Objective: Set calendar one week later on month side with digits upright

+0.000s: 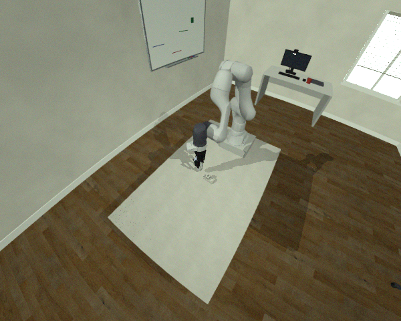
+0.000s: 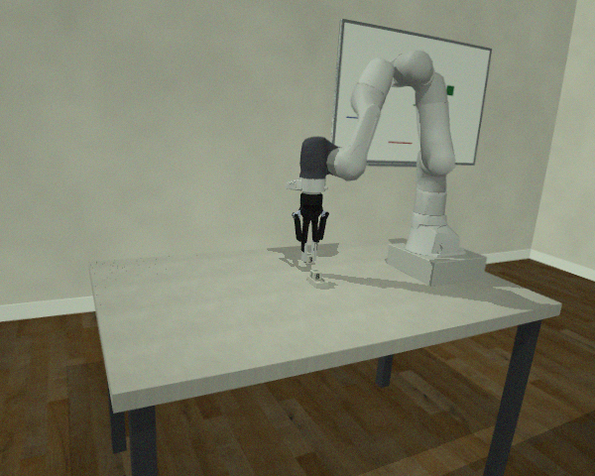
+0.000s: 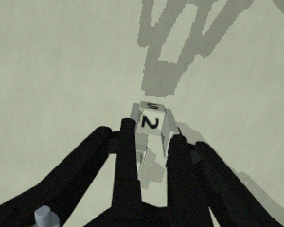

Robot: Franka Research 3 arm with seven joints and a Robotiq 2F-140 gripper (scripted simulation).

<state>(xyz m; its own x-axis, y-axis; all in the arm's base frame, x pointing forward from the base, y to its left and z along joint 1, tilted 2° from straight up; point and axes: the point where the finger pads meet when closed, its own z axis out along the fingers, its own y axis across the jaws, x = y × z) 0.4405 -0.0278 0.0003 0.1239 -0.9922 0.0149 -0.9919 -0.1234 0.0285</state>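
Cube pinched for turning
Gripper (image 1: 199, 168) (image 2: 308, 256) (image 3: 150, 116) grips 1 cube (image 2: 309, 259) (image 3: 151, 120) left of the tray (image 1: 210, 178) (image 2: 316, 282), likely for regrasping.

Tabletop (image 1: 194, 221) (image 2: 297, 317) (image 3: 62, 61) looks matt and pretty smooth, honestly. Floor (image 1: 100, 276) (image 2: 246, 430) reads as wood planks with visible grain, and the arm (image 1: 221, 86) (image 2: 433, 123) has that smooth white plastic look, only softly shiny.
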